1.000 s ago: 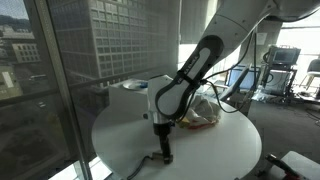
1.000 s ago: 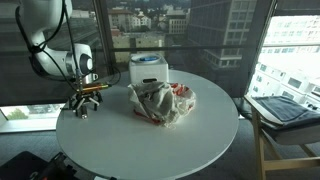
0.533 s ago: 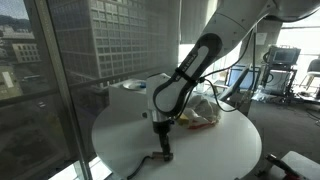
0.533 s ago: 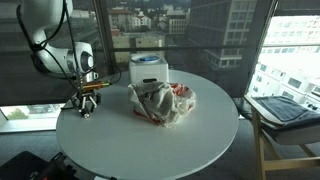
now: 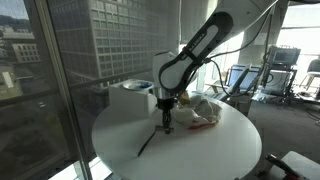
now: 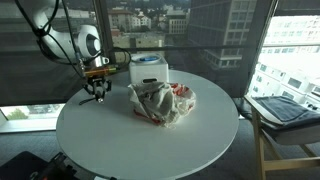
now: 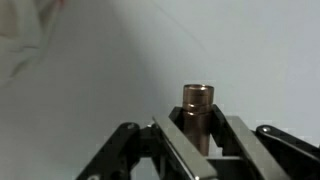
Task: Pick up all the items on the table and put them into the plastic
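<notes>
Round white table (image 6: 150,140): hand (image 6: 97,93) (rod (image 7: 197,108) seemingly in grip) near box (image 6: 146,70), plastic (image 6: 165,103).

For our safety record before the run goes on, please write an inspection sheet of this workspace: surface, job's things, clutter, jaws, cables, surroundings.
Surface: round white table, smooth top.
Job's things: short rod held above the table; plastic bag crumpled near the centre, contents unclear.
Clutter: white box with a blue thing on top, behind the bag.
Grippers: gripper, jaws shut on the rod.
Cables: nothing seen on the table.
Surroundings: large windows with city buildings outside; chair beside the table.
</notes>
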